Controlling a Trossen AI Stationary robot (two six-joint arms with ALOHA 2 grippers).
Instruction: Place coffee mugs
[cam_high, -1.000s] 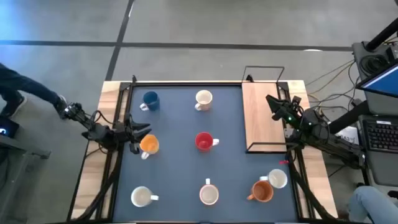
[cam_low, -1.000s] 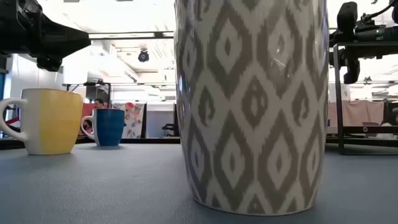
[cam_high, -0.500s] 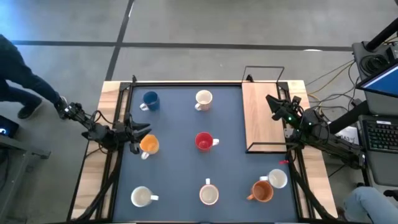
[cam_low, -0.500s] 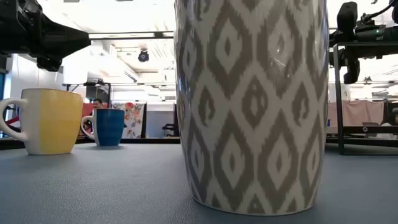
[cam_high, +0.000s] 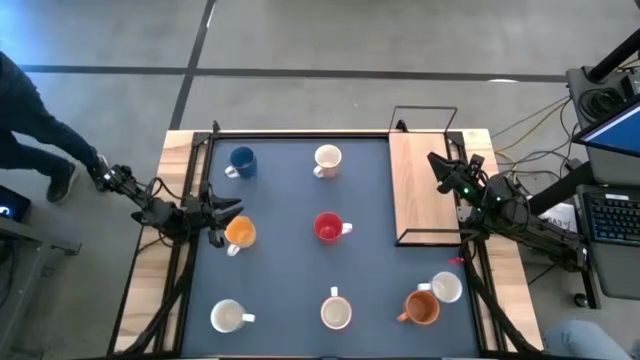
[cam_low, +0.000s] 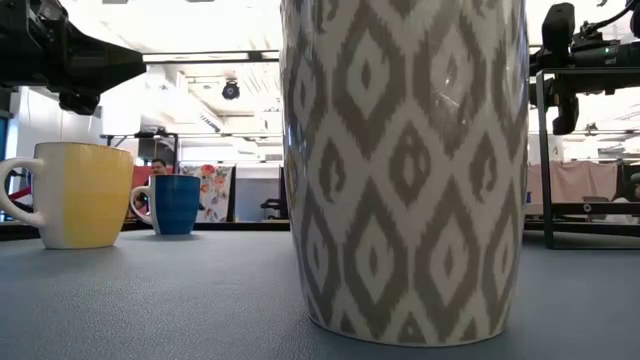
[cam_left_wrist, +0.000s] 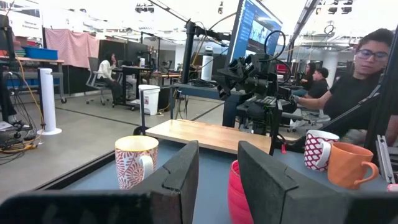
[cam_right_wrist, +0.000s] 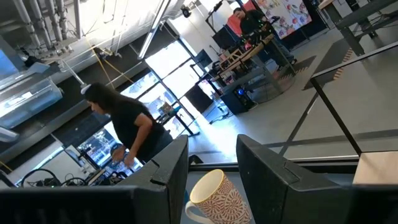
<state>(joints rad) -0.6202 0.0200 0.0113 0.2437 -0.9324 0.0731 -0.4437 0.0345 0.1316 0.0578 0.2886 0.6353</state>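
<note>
High view: eight mugs stand spread over a dark blue surface (cam_high: 290, 200), well apart as if laid out in rows. A blue mug (cam_high: 241, 160) and a white mug (cam_high: 327, 159) sit along the far edge, a red mug (cam_high: 328, 228) is in the middle, and an orange mug (cam_high: 239, 233) is at the left. Along the near edge are a cream mug (cam_high: 228, 317), another white mug (cam_high: 336, 312), and, at the near right corner, a second orange mug (cam_high: 421, 307) touching a patterned white mug (cam_high: 446, 288). A bare wooden board (cam_high: 422, 185) in a black wire frame lies at the far right, probably where the mugs are meant to go. The left pincer (cam_high: 225, 222) hovers just beside the left orange mug, its fingers parted and holding nothing, not lined up for a grasp. The right pincer (cam_high: 438, 163) waits over the board's right edge, fingers also apart and empty. People and office furniture show in the room beyond. The mugs carry printed patterns, but no brand, label or readable writing can be made out anywhere.
</note>
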